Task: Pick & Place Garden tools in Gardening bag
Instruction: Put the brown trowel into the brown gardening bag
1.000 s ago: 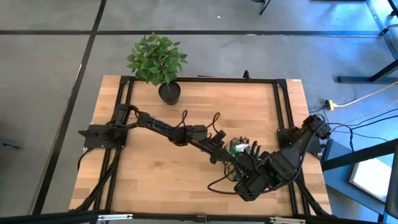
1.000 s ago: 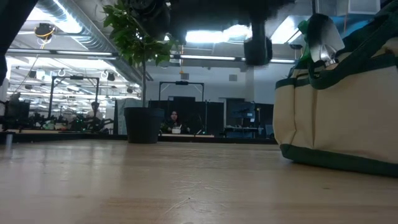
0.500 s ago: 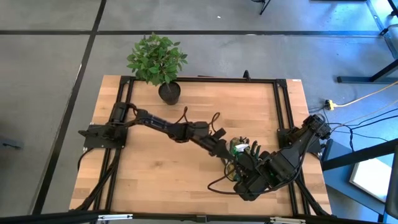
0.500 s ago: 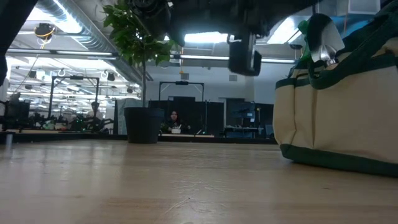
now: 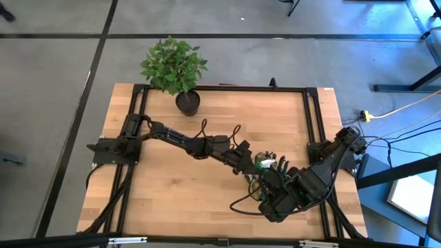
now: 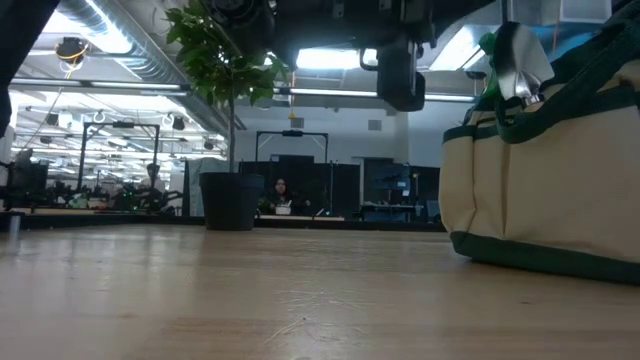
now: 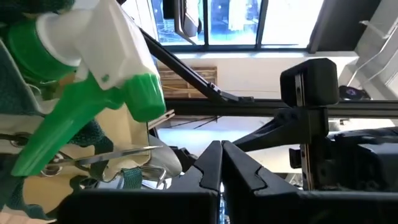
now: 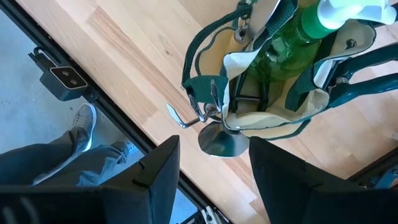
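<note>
— What's your left gripper doing?

— Fingers pressed together, holding nothing. Over the last second I've turned it in place beside the gardening bag, just short of the green spray bottle standing inside.

— And the right?

— My right gripper hangs above the bag, part open and empty. The bag sits near the table's right edge, tools already in it, so I judge the packing nearly finished.
</note>
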Tool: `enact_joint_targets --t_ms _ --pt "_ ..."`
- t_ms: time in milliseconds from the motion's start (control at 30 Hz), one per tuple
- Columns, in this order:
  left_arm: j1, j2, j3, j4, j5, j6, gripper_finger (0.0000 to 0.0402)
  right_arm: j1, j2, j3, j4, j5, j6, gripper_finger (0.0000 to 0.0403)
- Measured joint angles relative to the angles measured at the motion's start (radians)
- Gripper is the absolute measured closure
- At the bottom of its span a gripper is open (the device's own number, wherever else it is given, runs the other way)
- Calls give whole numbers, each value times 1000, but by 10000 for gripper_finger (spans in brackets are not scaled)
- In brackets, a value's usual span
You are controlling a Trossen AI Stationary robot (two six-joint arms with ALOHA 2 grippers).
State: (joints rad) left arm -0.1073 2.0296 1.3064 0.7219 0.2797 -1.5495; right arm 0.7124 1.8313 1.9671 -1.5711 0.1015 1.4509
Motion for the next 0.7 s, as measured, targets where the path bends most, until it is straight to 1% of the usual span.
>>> enact_joint_targets --t_ms 200,333,500,567,700 --pt "6 0 0 -73 31 -1 400 0 0 0 0 24 4 208" --pt "5 1 0 -134 41 30 400 0 0 0 0 30 4 208" --pt "5 2 0 -148 56 43 400 0 0 0 0 38 4 208" --pt "6 2 0 -138 57 47 400 0 0 0 0 38 4 208" --pt "27 1 0 -18 42 18 400 0 0 0 0 40 4 208"
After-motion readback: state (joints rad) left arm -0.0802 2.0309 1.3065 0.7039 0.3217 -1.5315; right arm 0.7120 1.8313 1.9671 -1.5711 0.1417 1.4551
